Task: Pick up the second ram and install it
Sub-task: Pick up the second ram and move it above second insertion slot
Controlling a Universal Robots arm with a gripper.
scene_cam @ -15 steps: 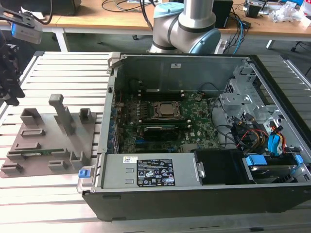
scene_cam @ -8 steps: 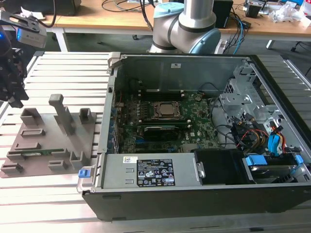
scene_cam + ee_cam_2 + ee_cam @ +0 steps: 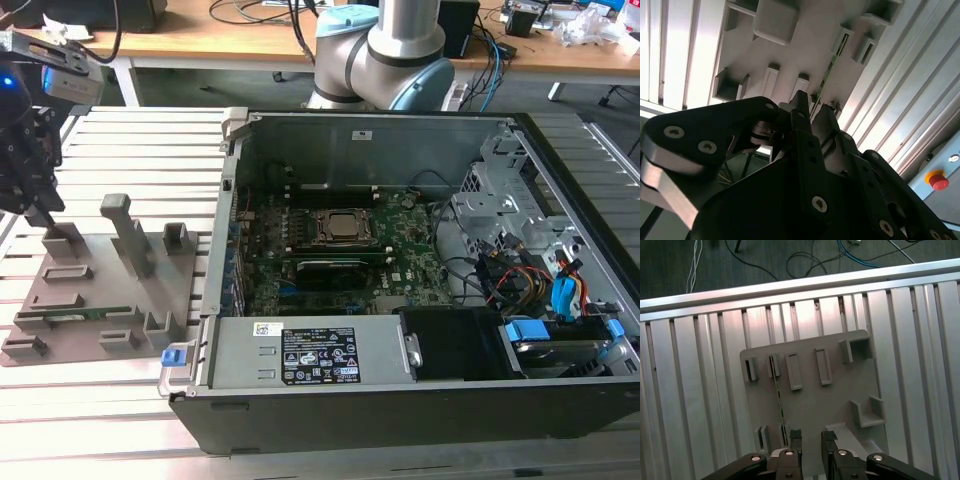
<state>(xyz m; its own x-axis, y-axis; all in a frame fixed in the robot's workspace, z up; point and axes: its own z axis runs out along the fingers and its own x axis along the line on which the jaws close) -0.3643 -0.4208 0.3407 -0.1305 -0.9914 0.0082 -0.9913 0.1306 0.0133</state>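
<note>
Exterior view shows a slatted desk (image 3: 130, 140) with a big open computer case (image 3: 400, 400) and a grey plate (image 3: 100, 285) beside it. The claw (image 3: 812, 439) hangs over the plate, fingers (image 3: 796, 439) apart, holding nothing. The second ram (image 3: 780, 400), a thin green stick, stands on edge in the plate, just beside the claw.

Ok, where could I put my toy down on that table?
In the exterior view, bare slatted table lies nearer than the grey fixture plate and beyond it. The plate is crowded with blocks and the second ram, open gripper above; the computer case is packed.
</note>
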